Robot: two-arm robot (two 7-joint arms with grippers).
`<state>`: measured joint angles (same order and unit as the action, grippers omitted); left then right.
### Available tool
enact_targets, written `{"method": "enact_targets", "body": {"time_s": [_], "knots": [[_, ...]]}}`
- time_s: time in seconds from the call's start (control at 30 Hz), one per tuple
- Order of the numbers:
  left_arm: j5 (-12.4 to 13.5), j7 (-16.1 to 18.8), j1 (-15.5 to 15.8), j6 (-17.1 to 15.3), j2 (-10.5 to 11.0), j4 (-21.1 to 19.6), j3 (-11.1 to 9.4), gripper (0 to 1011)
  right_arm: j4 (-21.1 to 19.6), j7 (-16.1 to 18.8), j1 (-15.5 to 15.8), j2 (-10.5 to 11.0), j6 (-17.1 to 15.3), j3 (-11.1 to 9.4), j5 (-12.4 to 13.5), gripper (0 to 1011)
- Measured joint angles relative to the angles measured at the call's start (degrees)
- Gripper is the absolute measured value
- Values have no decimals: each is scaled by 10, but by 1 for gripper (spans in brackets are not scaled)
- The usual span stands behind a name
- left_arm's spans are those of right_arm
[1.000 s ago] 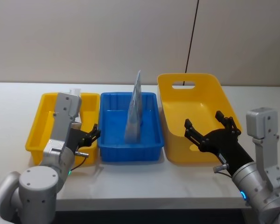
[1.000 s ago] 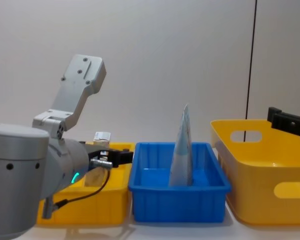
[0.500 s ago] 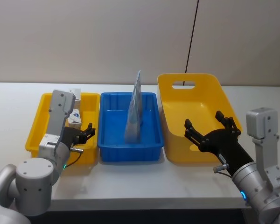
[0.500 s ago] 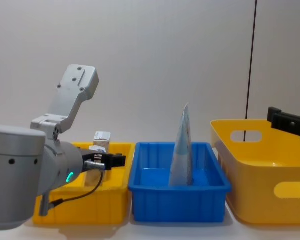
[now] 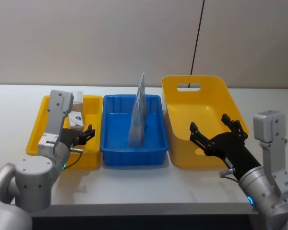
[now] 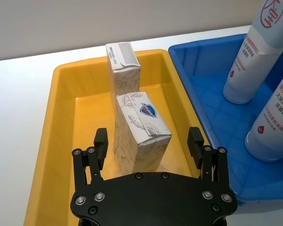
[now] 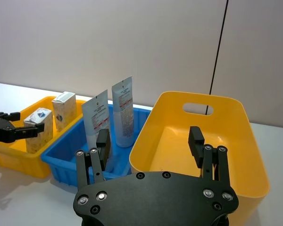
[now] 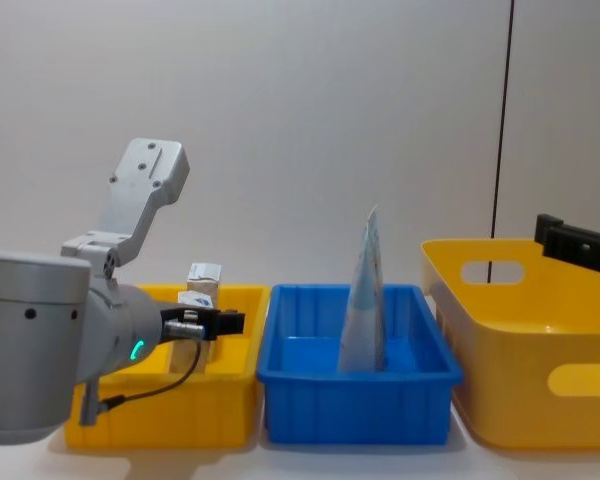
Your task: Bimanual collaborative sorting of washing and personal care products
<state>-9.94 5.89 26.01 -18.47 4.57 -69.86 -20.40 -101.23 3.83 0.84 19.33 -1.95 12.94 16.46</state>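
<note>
Two cream cartons stand in the yellow tray (image 6: 47,155): the near carton (image 6: 141,122) with a blue emblem and a far carton (image 6: 123,66) behind it. My left gripper (image 6: 148,146) is open just in front of the near carton (image 5: 77,119), holding nothing. Two pale squeeze tubes (image 6: 254,47) (image 6: 276,113) stand upright in the blue tray (image 5: 113,132). My right gripper (image 5: 216,132) hangs open over the front of the large yellow basket (image 5: 201,103), whose inside looks bare in the right wrist view.
The three containers sit side by side on a white table (image 5: 149,187), with the yellow tray at the left, the blue tray in the middle and the basket at the right. A grey wall (image 5: 110,38) rises behind them.
My left arm has moved to the left, down and slightly away from me, so the near carton now shows beyond its open fingers. The right arm and the tubes have not moved.
</note>
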Motion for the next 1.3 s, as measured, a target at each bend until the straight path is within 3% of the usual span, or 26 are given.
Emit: {"method": "enact_targets", "body": {"time_s": [0.6, 0.87, 1.17, 1.3], "knots": [[9, -19, 36, 0, -10, 59, 0, 1000, 0, 0, 0, 0, 0, 0, 0, 1000], [16, -22, 44, -4, -12, 73, -4, 834, 0, 0, 0, 0, 0, 0, 0, 1000], [26, -22, 46, -7, -14, 79, -5, 544, 0, 0, 0, 0, 0, 0, 0, 1000], [29, -20, 46, -8, -14, 80, -4, 487, 0, 0, 0, 0, 0, 0, 0, 1000]]}}
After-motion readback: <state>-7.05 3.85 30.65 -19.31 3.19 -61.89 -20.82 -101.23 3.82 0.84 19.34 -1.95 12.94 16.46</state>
